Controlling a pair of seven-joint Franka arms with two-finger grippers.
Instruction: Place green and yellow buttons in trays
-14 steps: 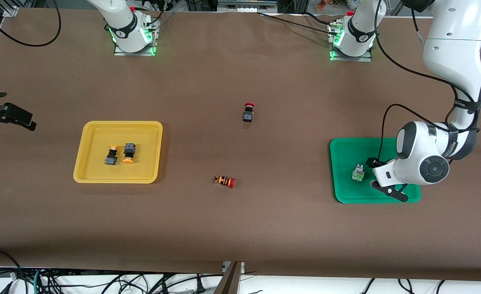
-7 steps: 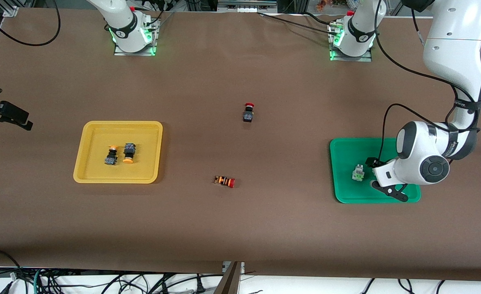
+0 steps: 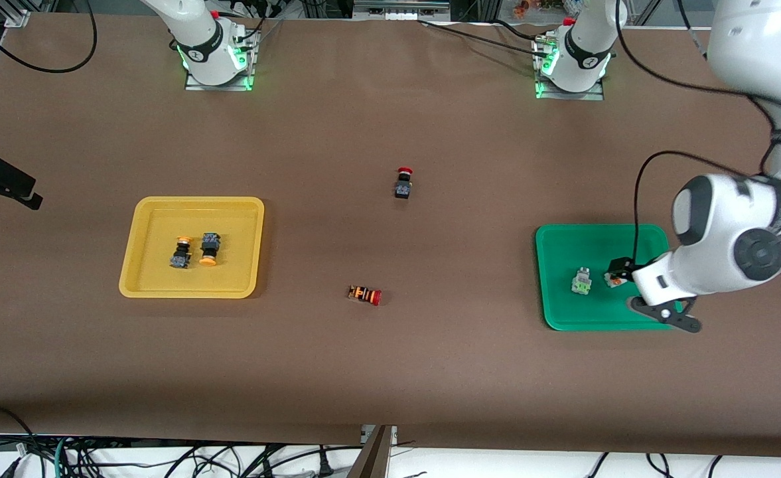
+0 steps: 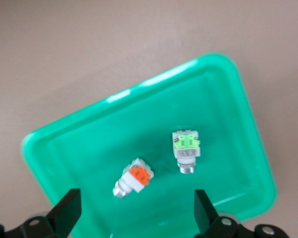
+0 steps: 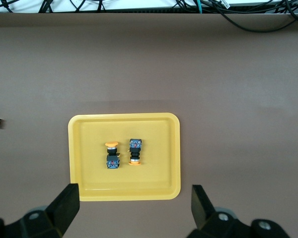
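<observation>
The green tray [image 3: 563,249] holds two pale grey buttons side by side, one green-faced [image 3: 581,281] and one orange-faced [image 3: 614,279]. My left gripper [image 3: 665,314] hangs open and empty over the orange-faced button's end of the tray. In the left wrist view the tray [image 4: 79,148], the green-faced button [image 4: 186,148] and the orange-faced button [image 4: 134,177] show past the open gripper [image 4: 134,218]. The yellow tray [image 3: 151,219] holds two black buttons with yellow-orange caps [image 3: 180,252] [image 3: 209,249]. My right gripper [image 3: 5,182] is open and empty, off past the yellow tray at the right arm's end of the table. The right wrist view shows the open gripper [image 5: 134,213], that tray [image 5: 89,148] and both buttons [image 5: 111,154] [image 5: 134,151].
A black switch with a red mushroom cap [image 3: 403,183] stands mid-table. An orange-striped switch with a red cap [image 3: 364,295] lies nearer the camera, between the trays. Bare brown tabletop lies around both.
My left gripper has lifted and drawn toward the left arm's end of the table, uncovering the orange-faced button in the green tray. My right gripper has drifted farther toward its table end.
</observation>
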